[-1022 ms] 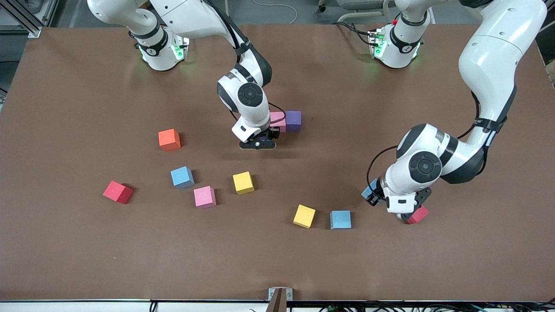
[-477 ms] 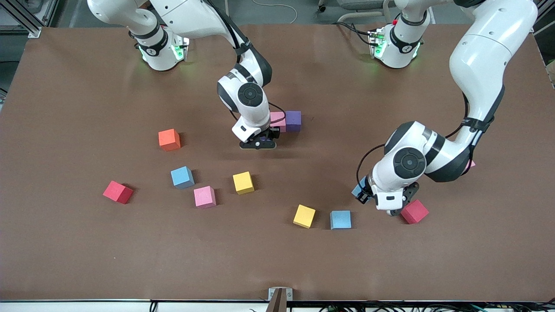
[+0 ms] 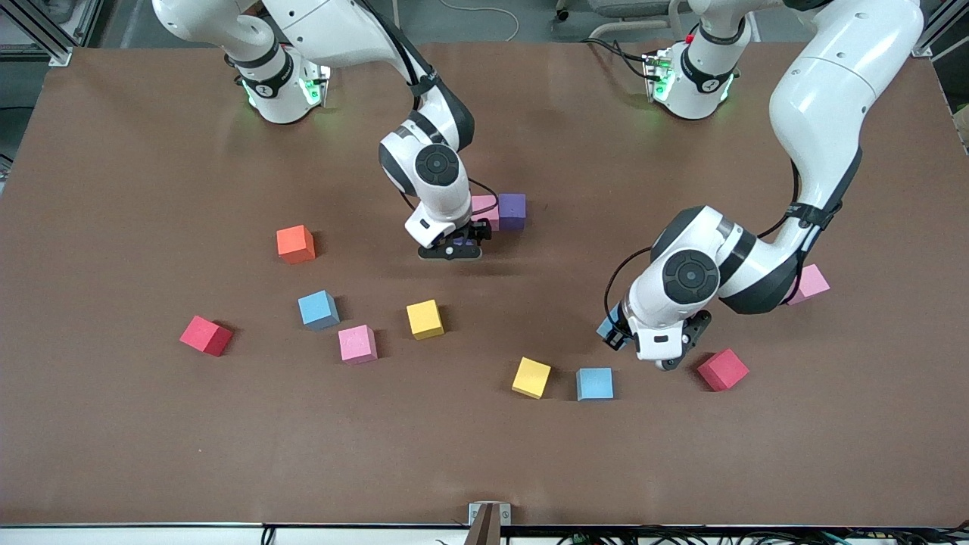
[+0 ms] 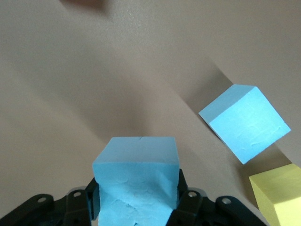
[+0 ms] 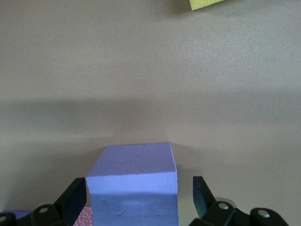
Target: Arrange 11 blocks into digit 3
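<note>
The right tool (image 3: 454, 248), fingers apart, stands around a purple block (image 5: 134, 181) at frame centre, mostly hidden under the wrist. The left tool (image 4: 136, 207) is clamped on a blue block (image 4: 136, 174), half hidden, at lower right above the desk (image 3: 113, 424).

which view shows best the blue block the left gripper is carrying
The left wrist view: the held blue block fills the foreground, clamped between the left gripper fingers. The front view shows only a sliver of it beside the wrist. The right wrist view does not show it.
</note>
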Motion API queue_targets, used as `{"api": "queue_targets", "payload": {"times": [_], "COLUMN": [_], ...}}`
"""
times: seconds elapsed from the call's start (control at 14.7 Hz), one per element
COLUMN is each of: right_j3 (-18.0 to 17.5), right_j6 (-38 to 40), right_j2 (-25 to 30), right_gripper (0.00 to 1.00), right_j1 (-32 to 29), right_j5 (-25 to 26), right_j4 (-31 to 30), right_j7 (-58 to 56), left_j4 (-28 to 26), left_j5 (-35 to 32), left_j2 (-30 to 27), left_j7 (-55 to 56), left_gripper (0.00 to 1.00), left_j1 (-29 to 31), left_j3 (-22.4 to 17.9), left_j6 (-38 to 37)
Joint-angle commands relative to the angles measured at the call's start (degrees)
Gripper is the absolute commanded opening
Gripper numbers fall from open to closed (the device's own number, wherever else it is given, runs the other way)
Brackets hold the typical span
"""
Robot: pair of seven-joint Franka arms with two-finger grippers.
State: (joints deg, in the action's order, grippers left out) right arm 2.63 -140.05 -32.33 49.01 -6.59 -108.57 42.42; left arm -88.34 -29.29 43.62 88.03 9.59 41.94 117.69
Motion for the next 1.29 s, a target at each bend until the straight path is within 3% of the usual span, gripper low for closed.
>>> {"api": "queue_targets", "payload": {"times": [0.0, 0.2, 0.55, 1.23], "right_j3": [0.27, 0.44, 0.44, 1.41], "right_j6": [0.22, 0.66, 9.00, 17.01], "right_j2": [1.83, 3.94, 7.89, 11.94], "right_gripper": [1.00, 1.00, 1.00, 1.00], "right_j1": [0.21, -0.23, -3.47, -14.80], "right_j5": [0.00, 0.00, -0.17, 0.26], "right_j4": [-1.12, -0.94, 2.22, 3.18], "right_j7": [-0.75, -1.20, -2.51, -2.16], "left_j4": [1.77, 1.77, 1.85, 9.68], "left_j5": [1.51, 2.04, 2.22, 2.30], "left_j2": [0.50, 0.33, 0.42, 5.34], "left_j7": [1.09, 1.70, 5.74, 16.02], "left_gripper": [0.15, 0.15, 0.15, 0.15], "left_j1": [-1.06, -1.68, -4.22, -11.78], "left_j3": [-0.37, -0.37, -0.37, -1.51], "left_j6": [-0.62, -0.62, -0.62, -0.10]}}
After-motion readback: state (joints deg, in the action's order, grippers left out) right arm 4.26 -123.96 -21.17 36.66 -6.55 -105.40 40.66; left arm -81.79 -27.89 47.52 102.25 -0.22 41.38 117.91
